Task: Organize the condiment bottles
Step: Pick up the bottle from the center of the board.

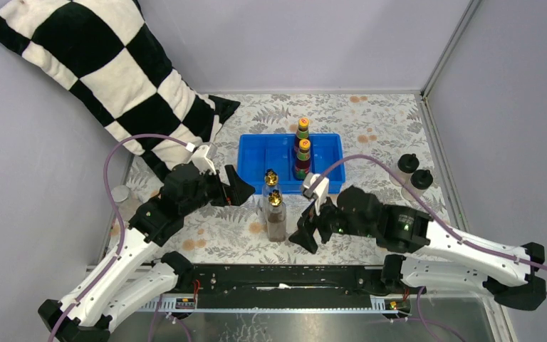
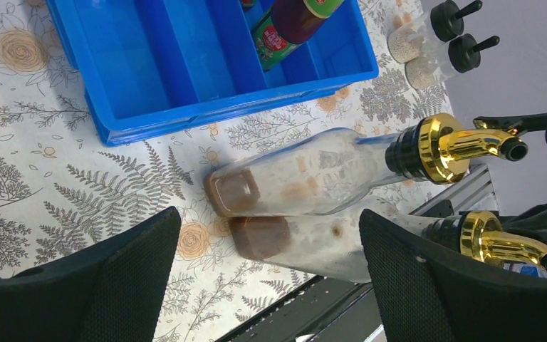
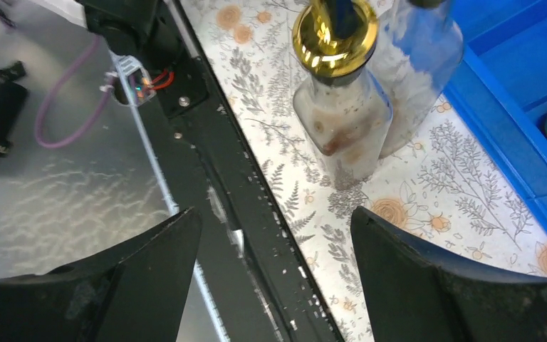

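Left gripper [image 2: 271,285], right gripper [image 3: 278,278]: jaws apart, empty. Gold-spouted bottles [image 2: 306,174] stand touching, just ahead of both. Risk: finger closing on one knocks neighbour, tall pair topples

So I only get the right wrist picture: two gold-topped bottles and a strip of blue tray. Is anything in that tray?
Observer: Yes. Two orange-capped bottles stand in the compartment second from the right in the blue tray, one behind the other.
Operator: Any more bottles outside it?
Observer: Two black-capped shakers stand on the table, to the right of the tray.
Operator: Anything else near me?
Observer: The left hand is open and faces your gold-spouted bottles from their left, not touching them.
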Robot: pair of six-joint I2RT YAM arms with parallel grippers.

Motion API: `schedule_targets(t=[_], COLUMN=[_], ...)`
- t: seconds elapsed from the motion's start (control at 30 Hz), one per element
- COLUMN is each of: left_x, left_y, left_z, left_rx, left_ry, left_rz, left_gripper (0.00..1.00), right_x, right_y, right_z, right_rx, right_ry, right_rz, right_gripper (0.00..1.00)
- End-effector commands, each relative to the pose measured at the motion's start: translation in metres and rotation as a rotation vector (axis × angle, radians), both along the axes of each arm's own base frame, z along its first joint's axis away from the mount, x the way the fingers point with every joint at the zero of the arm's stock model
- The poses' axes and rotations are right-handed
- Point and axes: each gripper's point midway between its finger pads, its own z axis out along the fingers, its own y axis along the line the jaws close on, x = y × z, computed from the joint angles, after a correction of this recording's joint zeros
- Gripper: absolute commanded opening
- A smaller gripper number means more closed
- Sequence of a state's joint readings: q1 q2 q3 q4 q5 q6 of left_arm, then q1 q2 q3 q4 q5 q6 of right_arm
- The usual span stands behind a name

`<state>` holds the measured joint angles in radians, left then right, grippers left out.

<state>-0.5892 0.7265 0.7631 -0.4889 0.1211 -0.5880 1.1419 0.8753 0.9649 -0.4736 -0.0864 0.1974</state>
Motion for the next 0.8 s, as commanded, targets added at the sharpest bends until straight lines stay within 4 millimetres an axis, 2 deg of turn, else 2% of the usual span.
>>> schedule_targets(t=[0.0,0.13,0.23,0.5,0.63,0.77], left_x=[0.002,-0.001,-0.004,-0.008,-0.009,-0.011], left_y=[-0.007,-0.002,0.001,0.004,0.005,0.006], left_z=[0.018,0.019,0.019,0.013,0.013,0.010], left_rx=[-0.028,-0.021,-0.016,-0.010,-0.010,-0.007], left_ry=[-0.062,-0.063,-0.064,-0.055,-0.058,-0.053], left_rz=[-0.033,-0.020,-0.016,-0.016,-0.016,-0.017], left_gripper=[0.99,0.99,0.99,0.99,0.99,0.99], right_x=[0.028,0.048,0.055,0.048,0.047,0.051], right_y=[0.004,0.006,0.013,0.052,0.059,0.057], right_z=[0.002,-0.014,-0.018,-0.007,-0.001,0.011], right_rx=[0.085,0.126,0.168,0.216,0.228,0.254], right_ry=[-0.208,-0.265,-0.297,-0.318,-0.326,-0.341], right_rz=[-0.169,-0.301,-0.349,-0.293,-0.291,-0.331], right_gripper=[0.84,0.83,0.83,0.83,0.84,0.85])
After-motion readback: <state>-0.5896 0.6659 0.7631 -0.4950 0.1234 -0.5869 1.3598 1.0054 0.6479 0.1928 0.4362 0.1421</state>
